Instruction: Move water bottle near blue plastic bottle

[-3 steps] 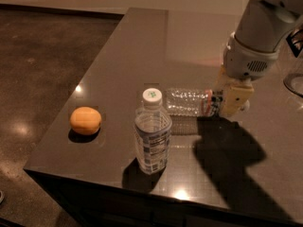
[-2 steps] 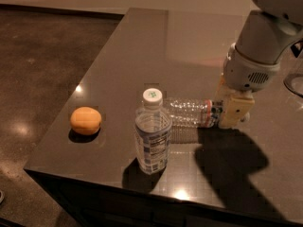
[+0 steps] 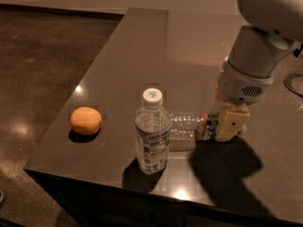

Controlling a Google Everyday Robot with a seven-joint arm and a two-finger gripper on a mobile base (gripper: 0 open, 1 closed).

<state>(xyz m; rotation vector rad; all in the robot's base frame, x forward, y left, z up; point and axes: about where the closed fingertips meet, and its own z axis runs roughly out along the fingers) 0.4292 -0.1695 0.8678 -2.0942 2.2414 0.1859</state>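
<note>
The water bottle (image 3: pixel 185 126) is slim, clear and crinkled, and lies on its side just right of the blue plastic bottle (image 3: pixel 152 137). Its label end is between my gripper's fingers. The blue plastic bottle stands upright near the table's front edge, with a white cap bearing a green mark and a blue-white label. My gripper comes down from the upper right, and its cream fingers (image 3: pixel 232 123) are opening around the water bottle's right end. The water bottle's other end reaches behind the blue plastic bottle, nearly touching it.
An orange round fruit (image 3: pixel 85 120) sits at the front left of the dark glossy table (image 3: pixel 156 51). A clear glass object (image 3: pixel 296 82) shows at the right edge. The table's left and front edges drop to a dark floor.
My gripper has moved toward the table's front edge and carried the water bottle with it, closer alongside the blue plastic bottle. The blue plastic bottle and the orange fruit have not moved.
</note>
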